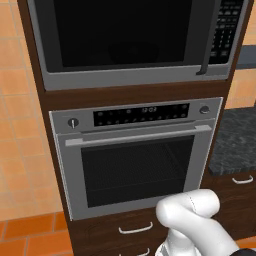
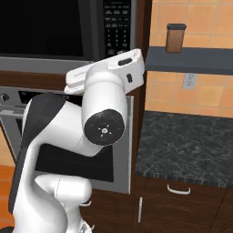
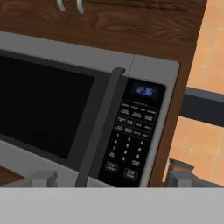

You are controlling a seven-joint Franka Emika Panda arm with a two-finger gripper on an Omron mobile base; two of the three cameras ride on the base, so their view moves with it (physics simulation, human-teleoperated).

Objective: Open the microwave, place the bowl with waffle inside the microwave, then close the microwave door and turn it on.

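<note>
While the microwave door (image 1: 125, 32) sits shut, its wide dark glass fills the upper left of the left base view, with the curved black handle bar (image 1: 209, 42) running down its right edge and the black keypad (image 1: 226, 30) at the upper right of that frame. Below the microwave (image 1: 135, 77), in the middle of the frame, is the silver oven (image 1: 135, 160) with its display strip, a knob at each end and a straight handle across its glass door. A white arm joint (image 1: 192, 210) rises at the lower right, and a strip of dark speckled tabletop (image 1: 235, 140) shows at the right edge.

From the right base view, the arm (image 2: 104, 113) covers the left and centre of the frame, with the microwave glass at the upper left and the keypad (image 2: 117, 22) just above the arm's top. The dark tabletop (image 2: 186, 145) spreads across the lower right, and a brown canister (image 2: 175, 37) with a dark lid stands on a grey shelf (image 2: 191, 61) at the upper right.

Through the hand view, the dark glass lies at left, the handle bar (image 3: 100, 131) slants through the centre, and the keypad (image 3: 131, 135) with its lit blue display sits just right of it. The pincer (image 3: 111, 179) stands wide at the bottom edge, one fingertip (image 3: 43, 178) low left and the other low right, holding nothing.
</note>
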